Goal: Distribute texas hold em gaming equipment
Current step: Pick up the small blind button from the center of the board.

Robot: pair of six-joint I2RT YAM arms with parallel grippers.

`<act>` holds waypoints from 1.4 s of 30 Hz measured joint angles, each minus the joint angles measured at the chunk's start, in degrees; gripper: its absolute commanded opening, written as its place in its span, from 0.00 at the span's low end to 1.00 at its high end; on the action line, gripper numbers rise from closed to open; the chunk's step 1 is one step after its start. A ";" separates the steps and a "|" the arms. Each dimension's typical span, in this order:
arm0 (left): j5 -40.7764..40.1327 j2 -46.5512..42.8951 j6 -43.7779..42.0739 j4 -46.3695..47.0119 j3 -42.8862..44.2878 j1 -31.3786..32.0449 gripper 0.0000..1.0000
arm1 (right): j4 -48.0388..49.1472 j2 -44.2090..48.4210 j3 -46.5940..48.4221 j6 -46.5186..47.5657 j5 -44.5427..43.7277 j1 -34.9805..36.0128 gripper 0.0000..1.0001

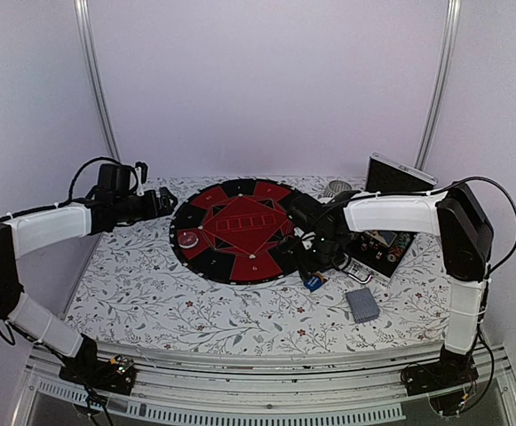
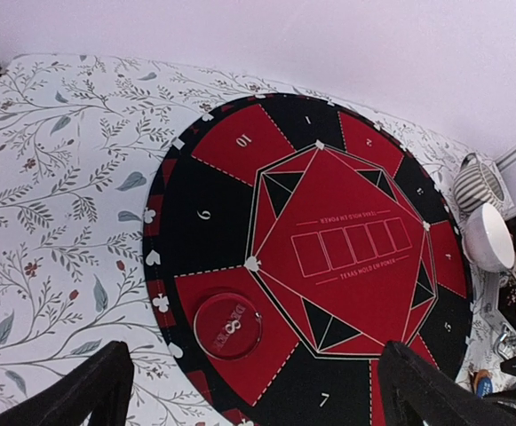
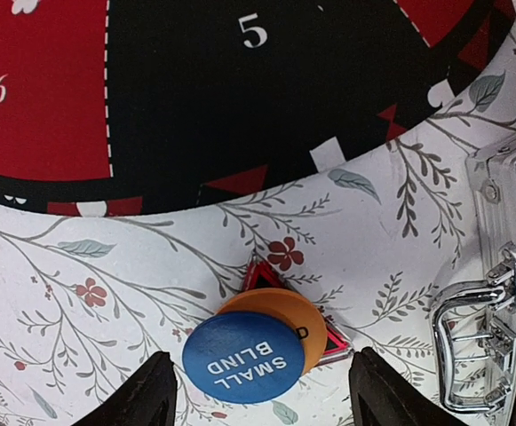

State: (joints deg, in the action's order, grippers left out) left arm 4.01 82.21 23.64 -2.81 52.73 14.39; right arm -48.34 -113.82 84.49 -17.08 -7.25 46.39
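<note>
A round black-and-red poker mat (image 1: 233, 229) lies at the table's middle. A red dealer disc (image 2: 228, 326) rests on the mat's left red field. My left gripper (image 2: 258, 390) hovers open above that edge of the mat, holding nothing. To the right of the mat, a blue "SMALL BLIND" disc (image 3: 244, 357) lies on an orange disc (image 3: 284, 311), both over a black-red triangular marker (image 3: 333, 342). My right gripper (image 3: 258, 395) is low over this stack, with a finger on each side and gaps showing. A grey-blue card deck (image 1: 362, 304) lies nearer the front.
The silver-edged black case (image 1: 386, 248) stands open at the right, and its metal latch (image 3: 471, 342) is close beside my right fingers. A white bowl (image 2: 488, 236) and a striped cup (image 2: 478, 182) sit behind the mat at the back right.
</note>
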 measured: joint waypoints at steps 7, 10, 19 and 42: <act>0.61 1.75 -0.07 -0.24 0.02 0.35 0.98 | -0.46 -2.93 0.70 -0.42 -0.09 1.36 0.62; 0.76 1.86 -0.09 -0.59 0.02 0.35 0.98 | -0.81 -3.69 1.03 -0.61 -0.68 1.75 0.58; 1.05 1.92 -0.31 -0.96 0.04 0.35 0.98 | -1.40 -4.02 1.49 -1.18 -1.86 1.99 0.51; 1.29 2.29 -1.14 -1.01 0.31 0.35 0.98 | -3.04 -3.43 4.00 -1.31 -2.95 3.48 0.38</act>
State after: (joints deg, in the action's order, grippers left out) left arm 5.30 84.51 22.50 -3.81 53.04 14.74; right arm -51.37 -117.25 88.49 -18.39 -10.20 49.87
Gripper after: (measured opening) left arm 0.982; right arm 0.477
